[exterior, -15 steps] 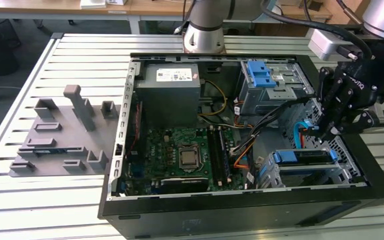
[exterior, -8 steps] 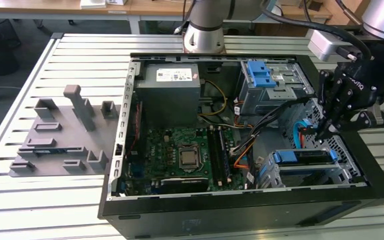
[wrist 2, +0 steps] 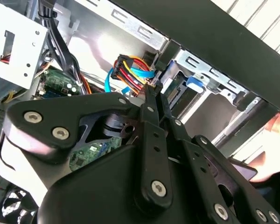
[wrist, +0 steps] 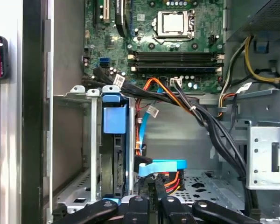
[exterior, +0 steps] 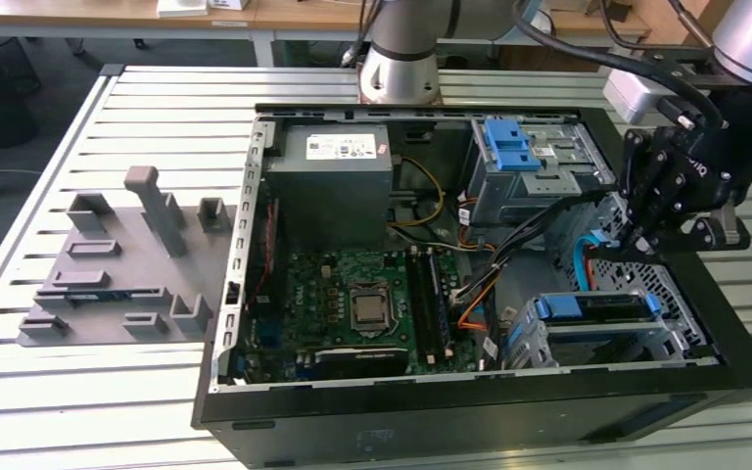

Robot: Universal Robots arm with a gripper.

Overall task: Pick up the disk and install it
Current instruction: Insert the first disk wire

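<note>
The disk (exterior: 594, 307), silver with a bright blue carrier frame, sits in the silver drive cage (exterior: 689, 323) at the front right corner of the open computer case. In the first wrist view the disk (wrist: 115, 121) stands on edge between the cage's rails. My gripper (exterior: 607, 250) hangs just behind that cage, over the case floor. Its fingers are nearly shut, apparently pinching a blue flat cable. The tips are beside a bundle of coloured power wires (wrist 2: 130, 70), apart from the disk.
The motherboard (exterior: 363, 294) fills the case middle, and the grey power-supply box (exterior: 334, 171) sits behind it. A second perforated cage with a blue latch (exterior: 513, 147) stands at the back. Black cables (wrist: 214, 126) cross near the gripper. A grey fixture (exterior: 128, 264) lies outside. A person's hand (wrist 2: 277, 126) is nearby.
</note>
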